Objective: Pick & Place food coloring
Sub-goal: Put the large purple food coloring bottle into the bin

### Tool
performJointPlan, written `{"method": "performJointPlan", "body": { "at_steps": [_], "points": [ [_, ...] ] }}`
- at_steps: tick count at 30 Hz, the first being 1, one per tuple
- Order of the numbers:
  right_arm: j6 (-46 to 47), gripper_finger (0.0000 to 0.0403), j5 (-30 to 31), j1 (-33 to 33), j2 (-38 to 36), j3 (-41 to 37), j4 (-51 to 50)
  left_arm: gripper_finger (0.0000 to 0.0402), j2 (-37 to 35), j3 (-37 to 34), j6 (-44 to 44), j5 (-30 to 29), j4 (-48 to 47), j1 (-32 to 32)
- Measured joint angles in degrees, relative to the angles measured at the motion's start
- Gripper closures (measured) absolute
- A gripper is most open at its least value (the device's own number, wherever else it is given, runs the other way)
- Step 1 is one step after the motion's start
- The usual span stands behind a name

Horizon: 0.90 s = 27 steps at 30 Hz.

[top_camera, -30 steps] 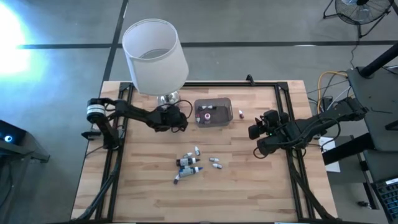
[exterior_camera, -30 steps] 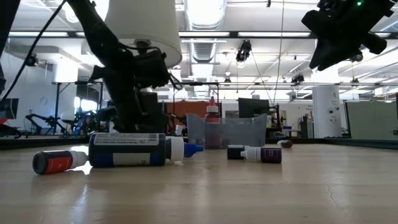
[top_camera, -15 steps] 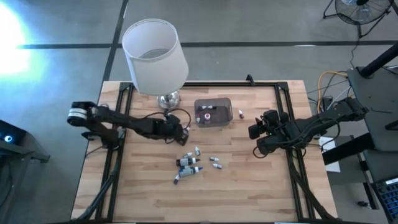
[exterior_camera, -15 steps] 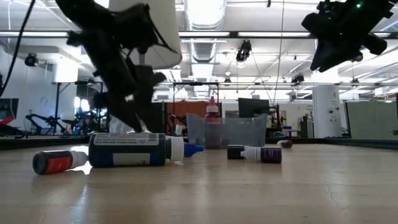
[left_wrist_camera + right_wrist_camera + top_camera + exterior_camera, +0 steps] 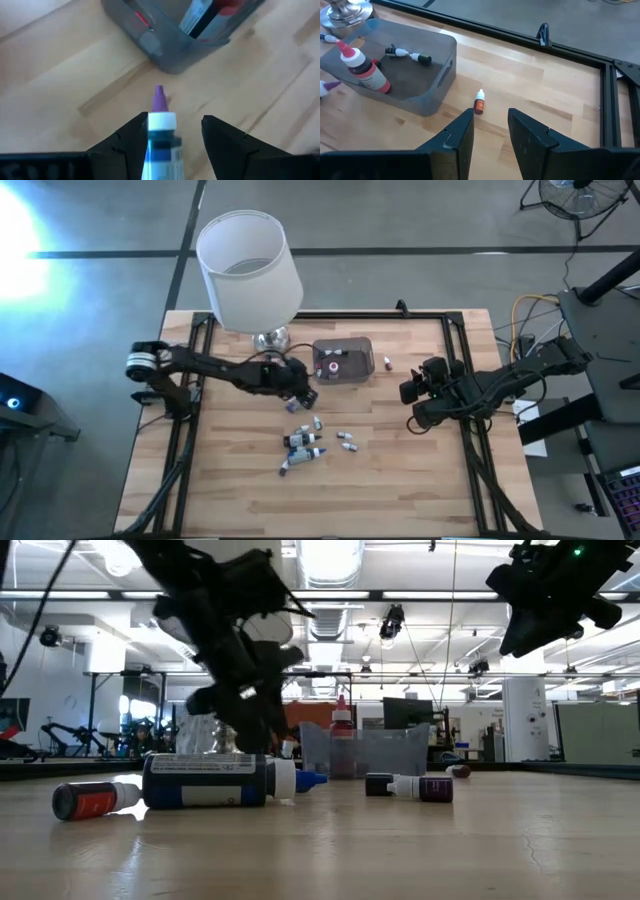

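Observation:
My left gripper [image 5: 175,120] hangs over the table just short of the near left corner of the grey box [image 5: 343,360]. It is shut on a food coloring bottle [image 5: 160,137] with a blue label, a white collar and a purple tip. More food coloring bottles [image 5: 305,442] lie loose on their sides at mid-table. The low view shows a dark blue one [image 5: 205,780], a red one [image 5: 90,800] and a purple one [image 5: 420,786]. A red bottle [image 5: 362,70] stands inside the box. My right gripper [image 5: 491,125] waits open and high at the table's right. My left gripper has the bottle's body [image 5: 156,150] between its two fingers, lying along them, with the purple tip [image 5: 159,97] sticking out past the fingertips. The body sits against one finger [image 5: 132,135], and a narrow gap shows beside the other. The fingers slant down from the table's left. The bottle is clear of the table.
A white-shaded lamp [image 5: 248,270] on a chrome base [image 5: 268,338] stands at the far left, close behind my left arm. A small brown bottle [image 5: 479,102] lies alone right of the box. A black frame rail [image 5: 580,55] edges the table.
My left gripper has come away from the lamp base toward the table's near edge, then gone right to the box's near left corner. It has risen and now tips less steeply down. The loose bottles have stayed put.

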Motion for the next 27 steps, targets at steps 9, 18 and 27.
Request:
{"method": "performJointPlan", "body": {
  "at_steps": [9, 18, 27],
  "points": [
    [0.02, 0.0289, -0.02, 0.04, 0.00, -0.26, 0.00, 0.0239, 9.56, 11.55, 6.48, 4.14, -14.61, 3.57],
    [0.07, 0.0289, -0.23, 0.04, 0.00, -0.73, 0.02, 0.0239, 13.44, 17.90, 11.81, 12.43, -21.01, 8.01],
    [-0.12, 0.0289, -0.37, 0.04, 0.00, -0.89, 0.00, 0.0239, 13.47, 18.26, 13.32, 15.09, -24.21, 7.32]
  ]
}}
